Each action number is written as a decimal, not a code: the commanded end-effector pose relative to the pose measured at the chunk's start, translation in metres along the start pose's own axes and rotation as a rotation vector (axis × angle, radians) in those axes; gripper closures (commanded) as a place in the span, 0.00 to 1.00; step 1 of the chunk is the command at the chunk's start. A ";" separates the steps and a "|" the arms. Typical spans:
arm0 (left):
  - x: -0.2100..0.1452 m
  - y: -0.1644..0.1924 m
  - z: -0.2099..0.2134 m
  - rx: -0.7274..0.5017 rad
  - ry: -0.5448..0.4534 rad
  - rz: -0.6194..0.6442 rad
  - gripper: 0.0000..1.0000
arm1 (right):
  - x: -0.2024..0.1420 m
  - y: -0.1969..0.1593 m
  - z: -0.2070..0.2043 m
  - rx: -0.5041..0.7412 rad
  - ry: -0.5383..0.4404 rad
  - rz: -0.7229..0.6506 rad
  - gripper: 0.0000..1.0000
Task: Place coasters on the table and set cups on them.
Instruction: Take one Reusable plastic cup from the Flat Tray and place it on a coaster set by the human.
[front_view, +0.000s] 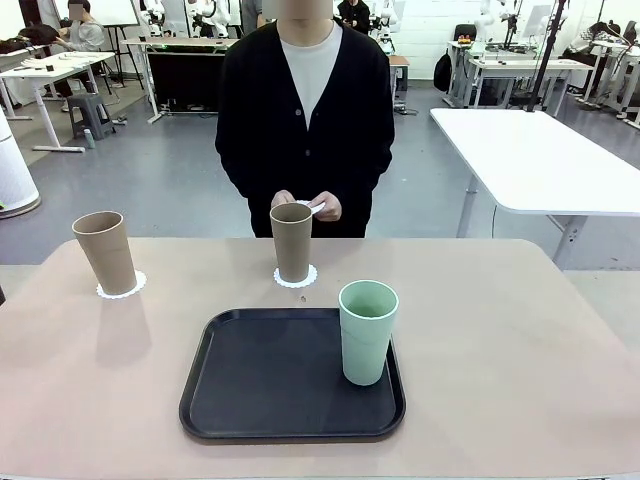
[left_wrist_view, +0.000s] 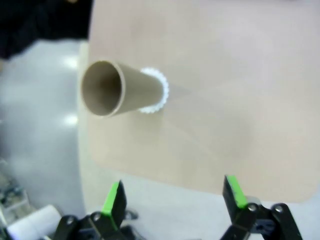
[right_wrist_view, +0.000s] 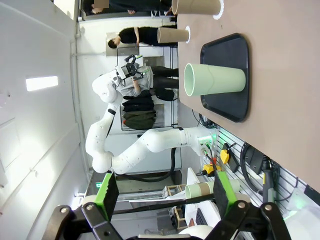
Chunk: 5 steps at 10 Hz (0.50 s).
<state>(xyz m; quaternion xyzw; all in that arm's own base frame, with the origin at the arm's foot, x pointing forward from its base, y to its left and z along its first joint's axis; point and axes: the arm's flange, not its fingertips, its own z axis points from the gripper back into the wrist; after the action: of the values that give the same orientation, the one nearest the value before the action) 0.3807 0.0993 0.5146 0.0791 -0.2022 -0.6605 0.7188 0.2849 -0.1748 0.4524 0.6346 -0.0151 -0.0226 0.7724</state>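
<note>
On the beige table (front_view: 520, 330), a tan cup (front_view: 105, 252) stands on a scalloped white coaster (front_view: 121, 285) at the far left. Another tan cup (front_view: 292, 240) stands on a coaster (front_view: 296, 277) at the far middle. The mint green cup (front_view: 367, 330) stands upright at the right edge of the black tray (front_view: 250, 400). The person's hands hold a third white coaster (front_view: 316, 207) just behind the middle cup. My left gripper (left_wrist_view: 174, 192) is open and hangs off the table's edge, well short of the left tan cup (left_wrist_view: 120, 90) and its coaster (left_wrist_view: 159, 92). My right gripper (right_wrist_view: 165, 185) is open, far from the mint cup (right_wrist_view: 215, 80).
The person stands at the far side of the table, close to the middle cup. The tray's left half (front_view: 260, 360) is bare. In the right wrist view the white left arm (right_wrist_view: 125, 150) rises beside the table (right_wrist_view: 290, 75). A white table (front_view: 540, 160) stands behind right.
</note>
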 end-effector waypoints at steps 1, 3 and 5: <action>0.031 0.000 -0.005 0.004 0.086 0.166 0.00 | 0.000 0.000 0.001 0.008 0.000 0.006 0.00; 0.052 0.016 -0.018 0.000 0.130 0.279 0.00 | 0.000 0.000 0.001 0.008 0.000 0.006 0.00; 0.068 0.024 -0.027 -0.039 0.105 0.332 0.00 | 0.000 0.000 0.001 0.008 0.000 0.006 0.00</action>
<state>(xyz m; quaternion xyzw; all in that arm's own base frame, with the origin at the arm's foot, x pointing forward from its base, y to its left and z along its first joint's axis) 0.4054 0.0335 0.5076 0.0751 -0.1658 -0.5416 0.8207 0.2849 -0.1747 0.4524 0.6346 -0.0151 -0.0225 0.7724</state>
